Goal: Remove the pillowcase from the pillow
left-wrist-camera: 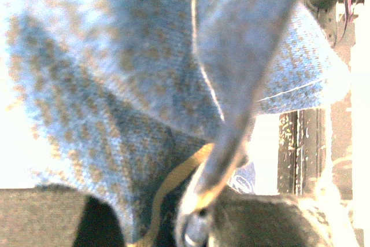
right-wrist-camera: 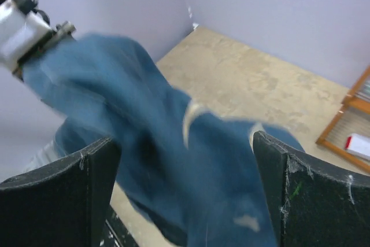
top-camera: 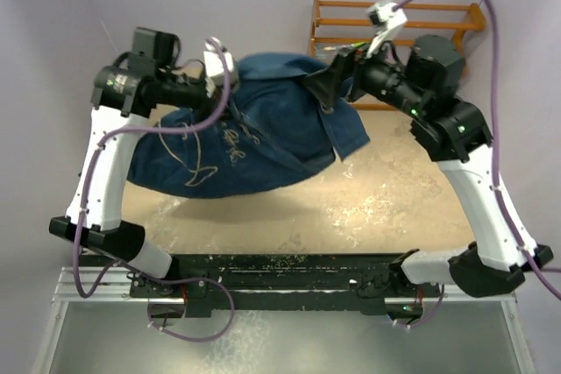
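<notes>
The navy-blue pillowcase (top-camera: 254, 137) with thin white line drawings hangs bunched above the table between both arms. My left gripper (top-camera: 219, 66) holds its upper left part. In the left wrist view the fabric (left-wrist-camera: 144, 85) fills the frame and a fold runs down into the shut gripper (left-wrist-camera: 202, 218). My right gripper (top-camera: 326, 85) is at the cloth's upper right. In the right wrist view it (right-wrist-camera: 182, 146) stands wide open, with blurred blue fabric (right-wrist-camera: 173, 166) between and beyond the fingers (right-wrist-camera: 312, 195). No cream pillow shows; I cannot tell if it is inside.
A wooden rack (top-camera: 394, 19) stands against the back wall at the right and also shows in the right wrist view (right-wrist-camera: 347, 125). The beige table top (top-camera: 394, 190) lies under the hanging cloth. A black rail (top-camera: 280, 269) runs along the near edge.
</notes>
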`<control>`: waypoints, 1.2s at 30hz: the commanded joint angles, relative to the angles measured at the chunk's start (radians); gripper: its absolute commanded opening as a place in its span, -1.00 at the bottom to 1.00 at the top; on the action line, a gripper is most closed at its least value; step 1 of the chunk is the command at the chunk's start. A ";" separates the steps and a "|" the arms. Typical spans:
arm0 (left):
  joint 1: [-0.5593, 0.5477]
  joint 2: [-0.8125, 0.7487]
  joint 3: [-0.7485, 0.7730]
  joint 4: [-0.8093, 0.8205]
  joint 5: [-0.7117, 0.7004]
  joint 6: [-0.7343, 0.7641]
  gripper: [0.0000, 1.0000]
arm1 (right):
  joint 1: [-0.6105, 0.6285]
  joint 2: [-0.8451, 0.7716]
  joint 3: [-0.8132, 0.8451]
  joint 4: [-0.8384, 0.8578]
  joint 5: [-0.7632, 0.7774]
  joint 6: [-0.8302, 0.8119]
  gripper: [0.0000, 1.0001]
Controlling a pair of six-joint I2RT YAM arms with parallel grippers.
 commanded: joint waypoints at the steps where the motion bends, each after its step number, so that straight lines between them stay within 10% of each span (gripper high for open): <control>1: 0.188 0.011 0.167 0.084 0.326 -0.200 -1.00 | -0.066 -0.152 -0.113 0.221 0.026 0.145 0.96; 8: 0.326 -0.044 0.072 0.535 0.564 -0.684 -1.00 | -0.114 -0.392 -0.448 0.440 -0.010 0.169 1.00; 15: 0.382 -0.149 -0.205 1.383 0.716 -1.364 -1.00 | -0.124 -0.417 -0.642 0.534 -0.063 0.199 1.00; 23: 0.391 -0.185 -0.287 1.409 0.791 -1.382 -1.00 | -0.136 -0.355 -0.706 0.724 -0.142 0.268 1.00; 30: 0.391 -0.190 -0.312 1.436 0.753 -1.373 -1.00 | -0.124 -0.259 -0.876 1.342 -0.505 0.527 0.97; 36: 0.389 -0.195 -0.382 1.159 0.647 -1.058 -1.00 | -0.060 -0.115 -0.696 1.311 -0.498 0.531 0.62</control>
